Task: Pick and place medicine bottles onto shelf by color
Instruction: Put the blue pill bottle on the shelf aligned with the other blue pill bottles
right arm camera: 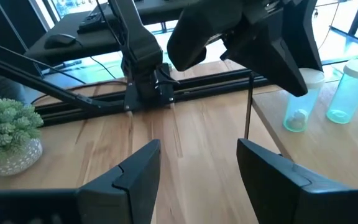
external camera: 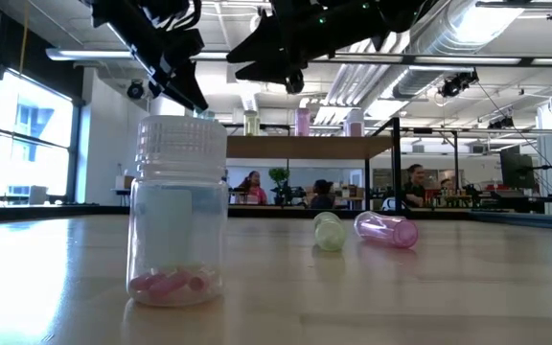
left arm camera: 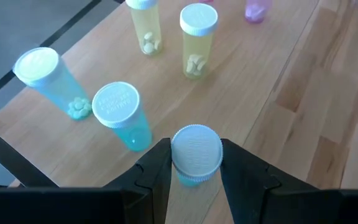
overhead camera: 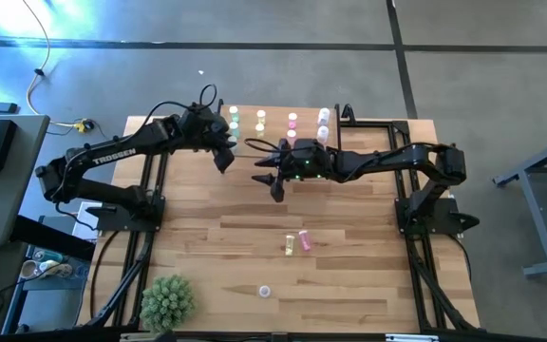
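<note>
Wooden shelf (left arm camera: 303,93) sits under the left gripper (left arm camera: 196,163), clamped on an upright green bottle (left arm camera: 196,152) beside two green bottles (left arm camera: 120,115); right gripper (right arm camera: 197,165) empty, spread.

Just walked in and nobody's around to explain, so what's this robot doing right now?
It is sorting medicine bottles onto the shelf by color. The left gripper holds a green bottle over the shelf, beside two green ones already standing there. The right gripper hangs open and empty nearby. A yellow bottle and a pink bottle lie on the table.
</note>
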Controlling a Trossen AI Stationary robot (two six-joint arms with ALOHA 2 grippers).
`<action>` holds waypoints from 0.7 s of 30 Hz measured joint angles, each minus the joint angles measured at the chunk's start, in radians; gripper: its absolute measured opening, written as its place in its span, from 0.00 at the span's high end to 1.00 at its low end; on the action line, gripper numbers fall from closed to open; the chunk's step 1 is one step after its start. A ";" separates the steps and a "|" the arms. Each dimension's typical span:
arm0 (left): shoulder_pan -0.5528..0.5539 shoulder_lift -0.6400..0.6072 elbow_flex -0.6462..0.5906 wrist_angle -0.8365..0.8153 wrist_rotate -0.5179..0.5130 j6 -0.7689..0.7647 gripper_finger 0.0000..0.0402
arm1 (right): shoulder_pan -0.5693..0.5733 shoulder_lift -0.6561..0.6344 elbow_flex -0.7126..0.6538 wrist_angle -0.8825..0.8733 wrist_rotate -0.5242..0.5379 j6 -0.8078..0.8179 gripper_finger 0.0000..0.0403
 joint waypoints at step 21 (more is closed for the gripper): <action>0.000 0.001 0.000 0.003 -0.007 0.000 0.61 | 0.000 0.000 0.000 -0.009 0.000 -0.015 0.50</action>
